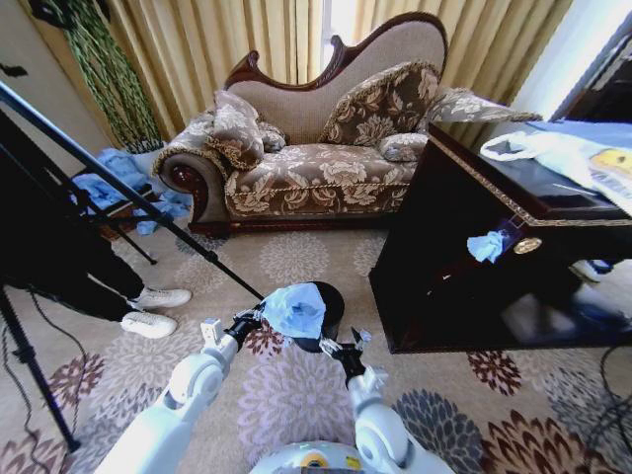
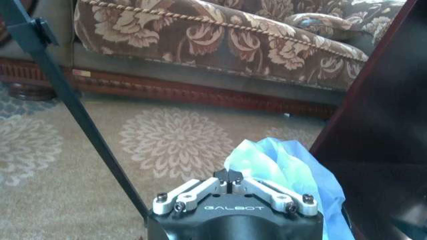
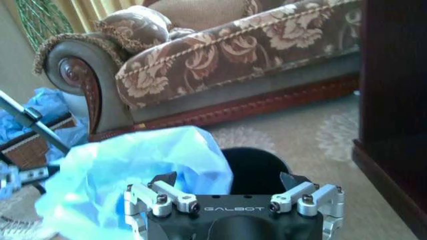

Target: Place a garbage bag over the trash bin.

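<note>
A patterned carpet (image 1: 296, 395) covers the floor before a carved floral sofa (image 1: 326, 148) and a dark wooden cabinet (image 1: 474, 257). A slanting tripod leg (image 1: 128, 193) crosses on the left. The small round black trash bin (image 1: 326, 321) stands on the carpet, the crinkly pale-blue garbage bag (image 1: 294, 309) bunched over its left side. The left gripper (image 1: 249, 322) is pinched closed on the film; the right gripper (image 1: 341, 344), jaws wide, hovers at the bin's near rim.

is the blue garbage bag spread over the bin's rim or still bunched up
Bunched up. The garbage bag sits crumpled over one side of the trash bin; the rest of the bin's mouth is uncovered.
</note>
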You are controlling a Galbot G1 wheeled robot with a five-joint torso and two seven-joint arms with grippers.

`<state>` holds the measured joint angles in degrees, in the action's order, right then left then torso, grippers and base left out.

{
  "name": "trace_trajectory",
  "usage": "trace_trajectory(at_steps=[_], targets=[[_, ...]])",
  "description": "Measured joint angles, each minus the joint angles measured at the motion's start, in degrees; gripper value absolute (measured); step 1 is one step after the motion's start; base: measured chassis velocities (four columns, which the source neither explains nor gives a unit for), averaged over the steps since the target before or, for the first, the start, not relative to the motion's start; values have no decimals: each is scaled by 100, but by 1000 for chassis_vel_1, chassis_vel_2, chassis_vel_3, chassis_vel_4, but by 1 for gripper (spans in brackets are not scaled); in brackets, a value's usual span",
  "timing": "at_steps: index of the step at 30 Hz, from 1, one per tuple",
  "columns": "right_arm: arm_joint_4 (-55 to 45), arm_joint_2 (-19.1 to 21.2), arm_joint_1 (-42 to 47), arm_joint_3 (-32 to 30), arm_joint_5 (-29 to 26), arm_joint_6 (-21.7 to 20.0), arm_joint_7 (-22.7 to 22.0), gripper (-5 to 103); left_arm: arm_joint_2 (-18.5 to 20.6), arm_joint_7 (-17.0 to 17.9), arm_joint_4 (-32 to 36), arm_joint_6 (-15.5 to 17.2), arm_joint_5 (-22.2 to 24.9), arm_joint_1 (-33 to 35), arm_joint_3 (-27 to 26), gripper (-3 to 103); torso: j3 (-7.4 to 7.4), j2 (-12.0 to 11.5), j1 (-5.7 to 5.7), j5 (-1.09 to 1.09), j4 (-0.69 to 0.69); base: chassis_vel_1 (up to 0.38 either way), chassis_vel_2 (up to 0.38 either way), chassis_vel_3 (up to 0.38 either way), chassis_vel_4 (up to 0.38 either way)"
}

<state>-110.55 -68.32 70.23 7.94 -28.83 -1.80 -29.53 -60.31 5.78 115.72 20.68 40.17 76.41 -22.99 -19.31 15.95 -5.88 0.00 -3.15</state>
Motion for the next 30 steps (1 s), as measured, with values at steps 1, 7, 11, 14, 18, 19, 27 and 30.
trace_trajectory(at_steps=[1,7,11,14,18,19,27,30], targets=[[71,-34,-123,45,-13,0,-6,100,-12,-2,-5,0,-11,7,7,0,0,0,0,0,0,0,0,0,0],[543,-110,-700,373,-68,8,-7,100,-82,-14,-21,0,-49,34,42,0,0,0,0,-1,0,0,0,0,0],[950,-178,-1015,547,-72,34,10,100,-104,-23,-23,1,-52,33,57,0,0,0,0,-1,0,0,0,0,0],[1220,-263,-1195,655,-18,80,27,100,-105,-50,-23,4,-52,32,63,0,0,0,0,0,0,0,0,0,0],[1625,-417,-1399,718,208,177,88,100,-105,-104,-19,9,-52,55,65,0,0,0,0,0,0,0,0,0,0],[1722,-453,-1455,727,280,205,110,100,-104,-123,-14,10,-52,67,62,0,0,-1,0,0,0,0,0,0,0],[2194,-628,-1876,843,390,280,149,101,-109,-249,2,9,-70,158,35,0,0,-1,0,0,0,0,0,0,0],[2367,-687,-2079,877,375,281,155,92,-99,-295,2,5,-74,180,19,0,0,-1,0,0,0,0,0,0,0]])
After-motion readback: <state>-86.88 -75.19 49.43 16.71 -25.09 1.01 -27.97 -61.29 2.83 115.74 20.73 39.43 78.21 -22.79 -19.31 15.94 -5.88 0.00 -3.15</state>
